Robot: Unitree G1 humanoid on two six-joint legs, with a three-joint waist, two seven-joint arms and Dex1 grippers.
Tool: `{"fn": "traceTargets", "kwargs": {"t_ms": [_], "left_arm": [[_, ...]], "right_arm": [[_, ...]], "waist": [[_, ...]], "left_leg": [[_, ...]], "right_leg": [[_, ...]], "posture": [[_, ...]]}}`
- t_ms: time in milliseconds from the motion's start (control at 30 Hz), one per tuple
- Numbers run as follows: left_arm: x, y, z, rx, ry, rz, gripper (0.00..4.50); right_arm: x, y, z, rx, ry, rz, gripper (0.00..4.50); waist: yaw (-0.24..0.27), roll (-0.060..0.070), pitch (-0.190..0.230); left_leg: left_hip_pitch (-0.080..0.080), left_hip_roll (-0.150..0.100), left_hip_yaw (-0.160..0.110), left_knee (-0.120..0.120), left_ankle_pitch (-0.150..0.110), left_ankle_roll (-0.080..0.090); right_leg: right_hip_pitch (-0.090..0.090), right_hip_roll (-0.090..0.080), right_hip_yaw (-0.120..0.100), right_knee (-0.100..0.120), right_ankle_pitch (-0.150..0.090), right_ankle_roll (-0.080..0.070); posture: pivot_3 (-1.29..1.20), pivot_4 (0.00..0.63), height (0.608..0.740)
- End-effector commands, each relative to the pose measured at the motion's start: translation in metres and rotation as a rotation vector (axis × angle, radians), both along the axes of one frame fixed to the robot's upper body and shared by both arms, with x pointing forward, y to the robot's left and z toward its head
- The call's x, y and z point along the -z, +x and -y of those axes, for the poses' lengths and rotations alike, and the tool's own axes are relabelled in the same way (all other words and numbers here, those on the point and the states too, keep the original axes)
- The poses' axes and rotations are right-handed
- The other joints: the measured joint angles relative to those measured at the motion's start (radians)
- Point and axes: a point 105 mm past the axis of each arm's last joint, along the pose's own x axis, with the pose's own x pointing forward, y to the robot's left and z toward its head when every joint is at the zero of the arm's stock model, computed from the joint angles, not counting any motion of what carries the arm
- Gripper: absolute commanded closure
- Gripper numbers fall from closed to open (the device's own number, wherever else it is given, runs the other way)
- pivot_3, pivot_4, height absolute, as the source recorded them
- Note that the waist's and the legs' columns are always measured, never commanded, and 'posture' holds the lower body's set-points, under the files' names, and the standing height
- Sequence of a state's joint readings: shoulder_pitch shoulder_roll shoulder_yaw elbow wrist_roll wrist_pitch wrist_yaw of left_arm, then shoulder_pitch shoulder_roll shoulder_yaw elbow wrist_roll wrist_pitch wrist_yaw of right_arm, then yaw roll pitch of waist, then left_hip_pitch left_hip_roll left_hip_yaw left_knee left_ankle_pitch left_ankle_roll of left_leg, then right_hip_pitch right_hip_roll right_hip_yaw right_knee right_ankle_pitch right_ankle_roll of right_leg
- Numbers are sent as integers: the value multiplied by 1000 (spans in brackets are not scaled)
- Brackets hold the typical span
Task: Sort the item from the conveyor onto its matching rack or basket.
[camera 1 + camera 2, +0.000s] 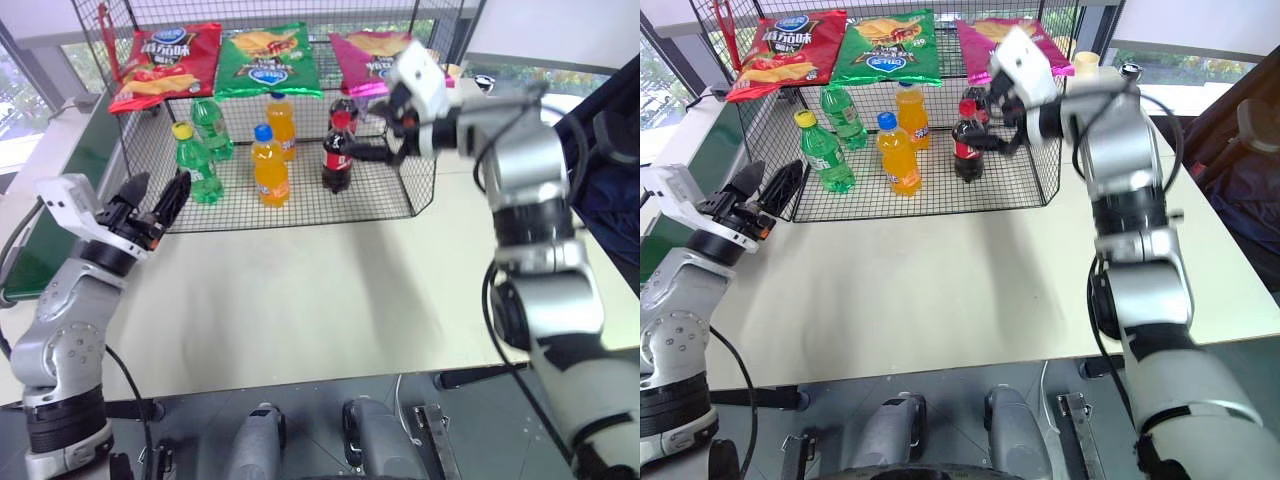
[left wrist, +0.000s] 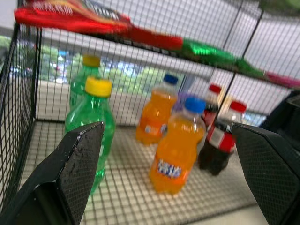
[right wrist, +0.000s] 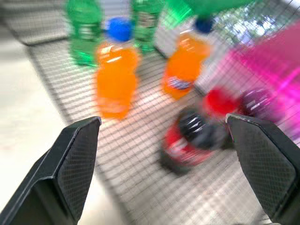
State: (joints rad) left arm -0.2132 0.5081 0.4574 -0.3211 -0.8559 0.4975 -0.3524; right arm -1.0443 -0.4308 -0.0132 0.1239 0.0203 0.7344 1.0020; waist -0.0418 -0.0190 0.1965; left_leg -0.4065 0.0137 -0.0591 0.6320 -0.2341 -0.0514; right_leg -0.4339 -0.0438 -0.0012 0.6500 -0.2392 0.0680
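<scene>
The green crisp bag lies flat on top of the black wire rack (image 1: pixel 422 185), between a red bag (image 1: pixel 165 65) and a pink bag (image 1: pixel 370 55). My right gripper (image 1: pixel 375 125) is open and empty at the rack's right end, just under the pink bag and close beside the cola bottles (image 1: pixel 337 150). Over the table in front of the rack's left corner, my left gripper (image 1: pixel 163 182) is open and empty, pointing at the green bottles (image 2: pixel 91 126). The conveyor (image 1: pixel 55 220) runs along the table's left side.
On the rack's lower level stand two green bottles (image 1: pixel 195 160), two orange bottles (image 1: pixel 270 165) and the cola bottles. The pale table (image 1: pixel 300 300) stretches in front of the rack. A dark chair back (image 1: pixel 610 170) stands at the right.
</scene>
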Motion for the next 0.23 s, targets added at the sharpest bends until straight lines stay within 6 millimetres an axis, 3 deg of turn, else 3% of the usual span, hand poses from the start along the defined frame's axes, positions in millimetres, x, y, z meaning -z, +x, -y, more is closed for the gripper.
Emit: {"fn": "traceTargets", "kwargs": {"t_ms": [33,233], "left_arm": [[-20,-15,-2,28,33,55,0],[-29,-30,5,125,76,34,0]], "right_arm": [[-17,-35,9,-82,224,45,73],[-9,-65,12,-130,255,110,73]], "waist": [[3,-1,-1],[4,0,0]], "left_leg": [[0,0,0,-1,0,0],[4,0,1,0,0,0]], "right_leg": [[1,0,0,0,0,0],[4,0,1,-1,0,0]], "posture": [[0,150,740],[0,150,740]]}}
